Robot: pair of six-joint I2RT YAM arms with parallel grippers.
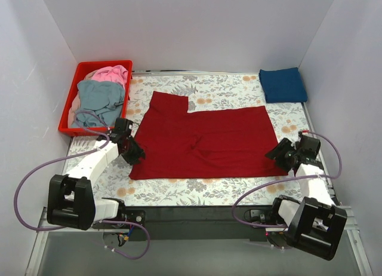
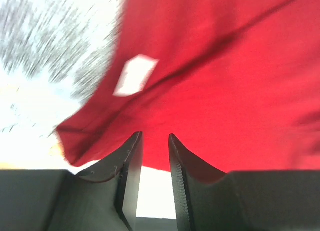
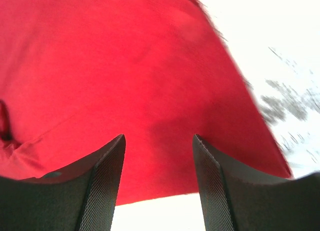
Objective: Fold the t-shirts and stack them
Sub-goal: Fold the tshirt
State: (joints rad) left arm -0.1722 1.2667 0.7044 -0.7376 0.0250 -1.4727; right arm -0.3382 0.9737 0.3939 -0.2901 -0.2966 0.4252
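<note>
Left claw (image 2: 154, 136) barely parted, right claw (image 3: 158, 137) gaping, you are risking missing the red shirt (image 1: 209, 141)'s near hem and dragging it crooked.

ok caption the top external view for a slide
Left gripper and right gripper flank a dark red t-shirt spread on the floral table; folded navy t-shirt, red basket behind.

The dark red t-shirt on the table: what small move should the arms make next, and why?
Probably ease both pairs of jaws forward and close them on the side edges of the dark red t-shirt. It lies spread flat, and each pair stands open at an edge, gripping nothing yet.
</note>
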